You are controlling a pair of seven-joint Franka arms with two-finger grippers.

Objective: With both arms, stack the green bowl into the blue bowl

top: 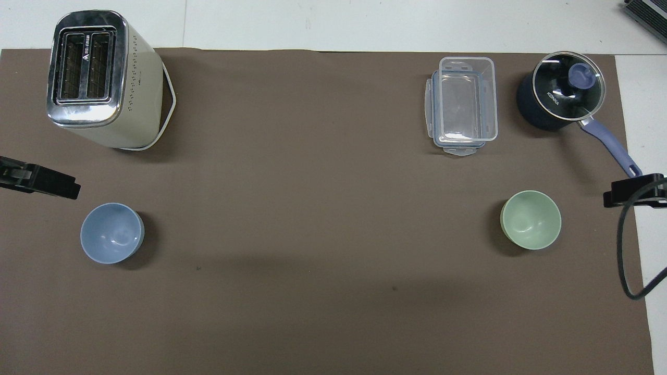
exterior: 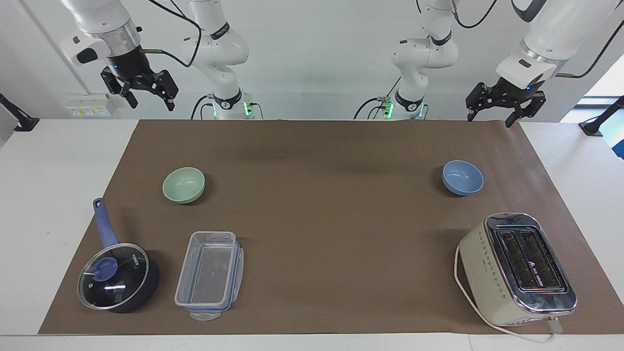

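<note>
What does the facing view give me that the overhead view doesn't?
Only the facing view shows both grippers whole, left and right, raised and open near the robots' edge of the mat, holding nothing. Only the overhead view looks straight down into the toaster slots; of the grippers it shows just black tips at its side edges. Both show the green bowl toward the right arm's end and the blue bowl toward the left arm's end, apart, not yet stacked, plus the saucepan and clear container.
</note>
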